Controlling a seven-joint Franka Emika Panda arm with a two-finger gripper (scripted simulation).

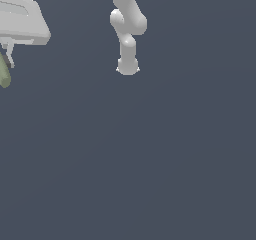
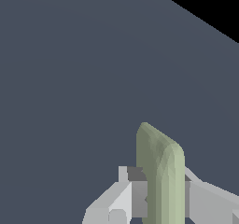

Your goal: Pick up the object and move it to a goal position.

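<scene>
The gripper [image 2: 161,204] has its jaws closed on the pale olive-green object [image 2: 161,171], which stands clamped between the fingers [image 2: 116,202] in the wrist view; in the exterior view the object [image 1: 4,73] hangs beneath the white hand at that view's far left edge, clear of the grey floor [image 1: 150,159]. Judged by its shape, the piece is rigid, light and smooth-sided. A grip across its narrow flat faces near mid-length appears best, limiting pivoting or slipping during transport to the goal.

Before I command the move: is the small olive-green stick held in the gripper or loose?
Held. The olive-green stick sits clamped between the white gripper fingers in the wrist view.
</scene>
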